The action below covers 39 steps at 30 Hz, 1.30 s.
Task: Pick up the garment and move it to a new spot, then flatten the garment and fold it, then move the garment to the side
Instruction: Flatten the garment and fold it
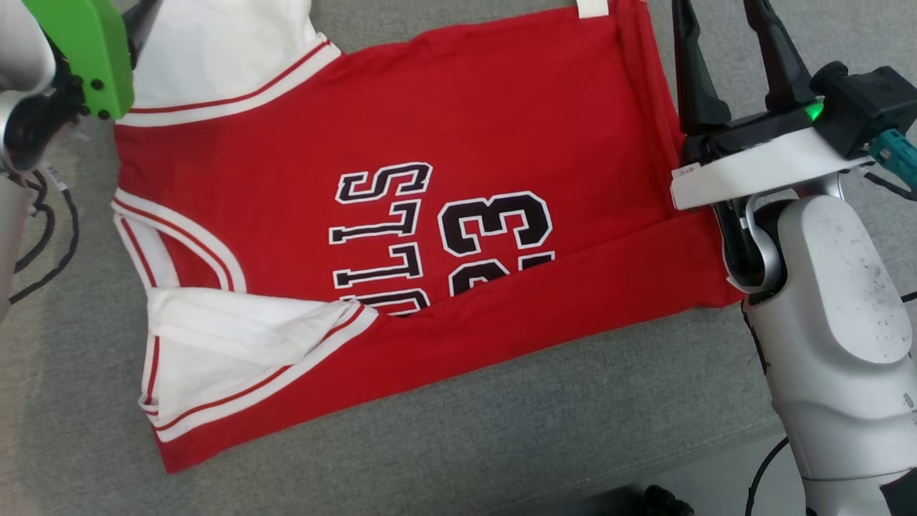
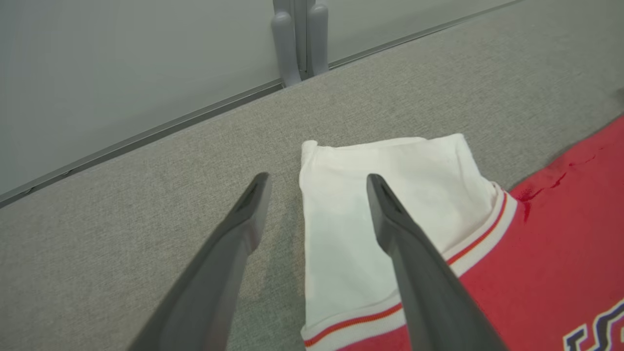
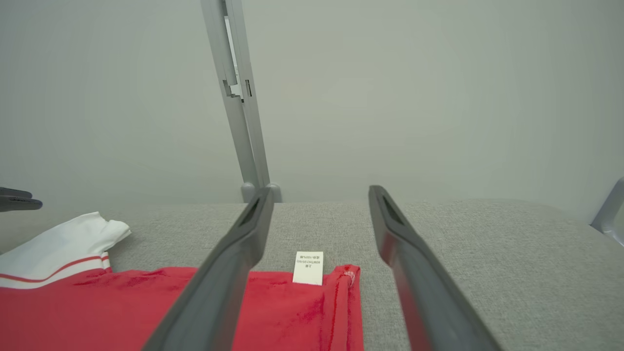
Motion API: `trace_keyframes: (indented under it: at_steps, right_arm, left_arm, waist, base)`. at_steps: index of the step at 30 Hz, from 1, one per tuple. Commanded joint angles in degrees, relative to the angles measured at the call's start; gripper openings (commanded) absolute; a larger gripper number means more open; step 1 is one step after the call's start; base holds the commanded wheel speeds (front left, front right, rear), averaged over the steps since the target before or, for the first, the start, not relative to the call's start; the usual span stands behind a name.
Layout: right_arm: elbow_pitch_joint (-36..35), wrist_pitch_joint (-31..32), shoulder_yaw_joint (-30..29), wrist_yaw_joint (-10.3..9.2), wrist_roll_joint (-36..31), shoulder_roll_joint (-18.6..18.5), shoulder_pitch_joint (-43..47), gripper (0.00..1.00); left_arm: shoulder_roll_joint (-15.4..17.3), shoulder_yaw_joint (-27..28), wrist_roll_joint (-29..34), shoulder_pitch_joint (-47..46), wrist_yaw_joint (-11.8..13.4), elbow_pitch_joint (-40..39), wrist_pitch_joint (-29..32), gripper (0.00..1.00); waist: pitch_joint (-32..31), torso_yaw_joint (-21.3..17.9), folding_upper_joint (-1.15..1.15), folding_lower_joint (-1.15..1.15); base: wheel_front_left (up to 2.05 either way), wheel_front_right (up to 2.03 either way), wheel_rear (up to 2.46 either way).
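The garment (image 1: 458, 215) lies on the table (image 1: 501, 444) between the left hand (image 2: 314, 180) and right hand (image 3: 317, 192).

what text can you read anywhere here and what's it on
"ULLS": jersey, sideways; whatever comes before it is hidden under the fold.
"23": jersey, the 2 half covered by the fold.
White tag on the jersey's edge: print too small to read.
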Motion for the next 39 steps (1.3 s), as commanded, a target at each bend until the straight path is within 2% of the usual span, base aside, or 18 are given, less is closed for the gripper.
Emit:
trace_keyframes:
  at_steps: [1,12,17,18,19,20,23,29,39]
  right_arm:
    - [-0.1,-0.6,0.0,-0.06,0.5,0.2,-1.0,1.0]
    - [0.4,-1.7,0.4,-0.06,1.0,1.0,-2.5,1.0]
    - [0.6,-1.9,0.8,-0.06,0.9,1.2,-2.9,1.0]
    - [0.7,-2.0,0.8,-0.06,0.8,1.2,-3.0,1.0]
    - [0.7,-2.0,0.8,-0.06,0.8,1.1,-3.1,1.0]
    - [0.9,-2.0,0.5,-0.06,0.7,0.8,-3.1,1.0]
    - [1.5,-2.0,-0.2,-0.06,0.4,0.0,-2.6,1.0]
    - [2.1,-1.1,-0.3,-0.07,-0.6,-2.5,-2.7,1.0]
    - [9.5,10.3,1.2,-0.06,6.0,-8.6,-4.4,1.0]
  left_arm:
    - [0.9,-0.9,-0.7,-1.7,0.1,1.2,1.5,1.0]
    - [3.8,-6.0,-2.0,-7.5,0.1,6.6,1.1,1.0]
    - [3.4,-7.2,-2.6,-8.6,0.1,9.9,0.3,1.0]
    - [3.2,-7.5,-2.9,-8.7,0.1,10.4,0.1,0.91]
    - [3.0,-7.8,-3.1,-8.8,0.1,10.7,0.0,0.48]
    - [2.6,-8.2,-3.6,-8.8,0.1,10.9,-0.3,0.0]
    - [2.0,-9.3,-4.9,-8.5,0.1,10.7,-1.5,0.0]
    - [0.2,-11.2,-8.4,-6.5,0.1,8.1,-7.6,0.0]
    - [-0.5,-18.0,-12.2,-1.7,0.1,-2.6,-17.3,0.0]
  waist:
    - [4.5,-3.8,0.0,0.0]
    - [6.4,-5.8,0.0,0.0]
    - [6.9,-6.3,0.0,0.0]
    - [6.9,-6.3,0.0,0.0]
    - [6.8,-6.2,0.0,0.0]
    - [6.6,-6.0,0.0,0.0]
    - [5.6,-5.0,0.0,0.0]
    - [1.1,-0.7,0.0,0.0]
    - [-5.0,9.3,0.0,0.0]
  base:
    - [0.0,0.0,0.0]
    - [0.0,0.0,0.0]
    - [0.0,0.0,0.0]
    - [0.0,0.0,0.0]
    - [0.0,0.0,0.0]
    - [0.0,0.0,0.0]
    - [0.0,0.0,0.0]
    - [0.0,0.0,0.0]
    - [0.0,0.0,0.0]
